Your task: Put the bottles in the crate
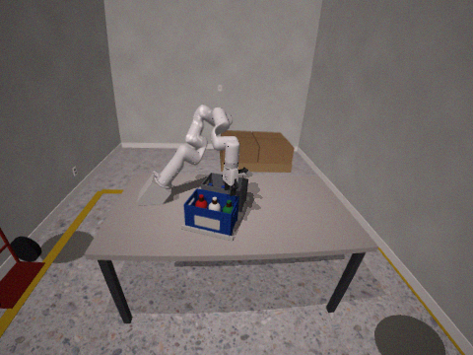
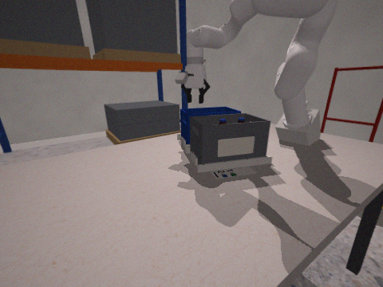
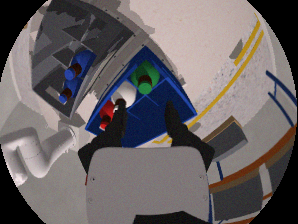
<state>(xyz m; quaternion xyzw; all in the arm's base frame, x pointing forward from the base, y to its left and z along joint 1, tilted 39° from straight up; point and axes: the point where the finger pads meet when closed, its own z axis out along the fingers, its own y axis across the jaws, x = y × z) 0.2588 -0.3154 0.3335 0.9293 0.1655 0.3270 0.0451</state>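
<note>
My gripper [image 1: 230, 187] [image 2: 195, 100] [image 3: 145, 108] is open and empty, pointing down above the blue crate [image 1: 227, 225] [image 2: 185, 127] [image 3: 187, 110]. That crate holds a red bottle [image 1: 201, 203] [image 3: 107, 111], a white bottle [image 1: 214, 206] [image 3: 126, 94] and a green bottle [image 1: 228, 209] [image 3: 145, 74] in one row. In the wrist view one finger overlaps the white bottle's neck. The dark grey crate [image 2: 203, 143] [image 3: 95, 25] holds two blue bottles [image 2: 223, 120] [image 2: 241, 119] [image 3: 85, 61], upright. The pick list [image 2: 245, 172] lies beside it, showing a blue and a green mark; its counts are unreadable.
Both crates stand side by side on the table [image 1: 296, 222] [image 2: 120, 207], each on a pale base. The arm's base [image 1: 155, 192] [image 2: 299, 131] stands near the crates. Cartons [image 1: 271, 150] and a grey box stack [image 2: 140, 119] are beyond the table.
</note>
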